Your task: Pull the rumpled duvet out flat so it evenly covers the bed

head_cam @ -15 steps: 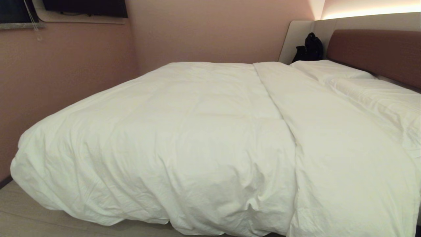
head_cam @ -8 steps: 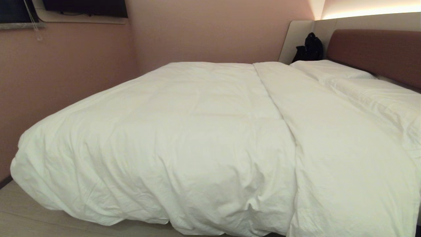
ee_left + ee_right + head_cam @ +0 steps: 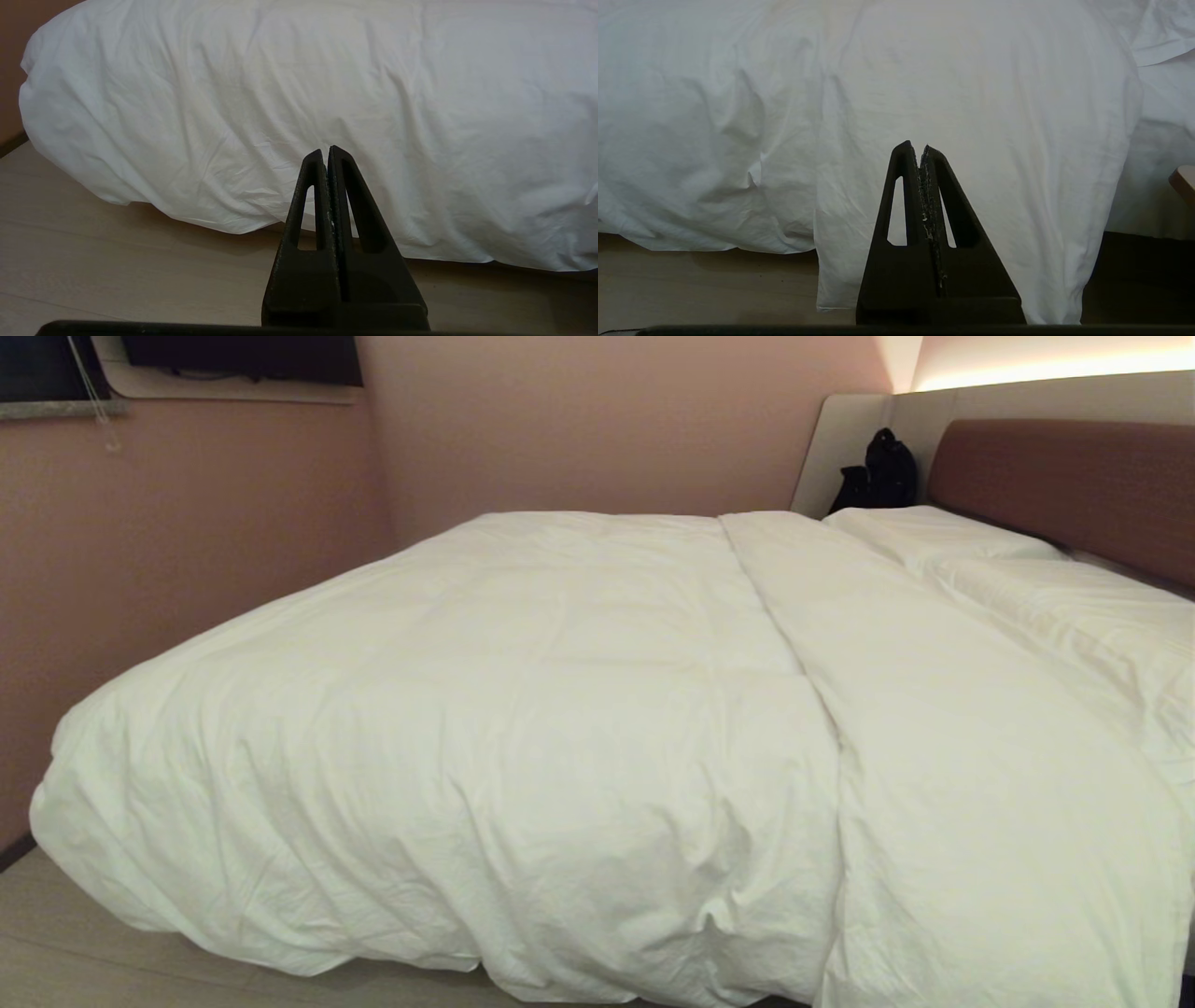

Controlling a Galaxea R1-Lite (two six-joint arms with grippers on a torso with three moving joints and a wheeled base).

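I'm looking across the bed (image 3: 1064, 485), and the duvet (image 3: 485, 709) is heaped over the foot end, away from the reddish-brown headboard. It's thick, puffy and plain white, creased all over, with a straight edge running across the bed where it stops short. Between that edge and the headboard lies a flatter white layer (image 3: 952, 728) that drapes down the near side of the bed; I can't tell whether it's sheet or more duvet. The duvet's near edge bulges over the bed's side and hangs almost to the pale wood floor (image 3: 56, 943), wrinkled and uneven along the bottom. Two white pillows (image 3: 934, 532) sit against the headboard, and a black bag (image 3: 878, 471) stands at the far end of the headboard.

Neither arm shows from the head camera. My left gripper (image 3: 325, 151) is low in front of the hanging duvet, clear of the fabric, fingers pressed together with nothing between them. My right gripper (image 3: 915, 147) faces the flatter white drape nearer the headboard, also short of the cloth, fingers pressed together and empty.
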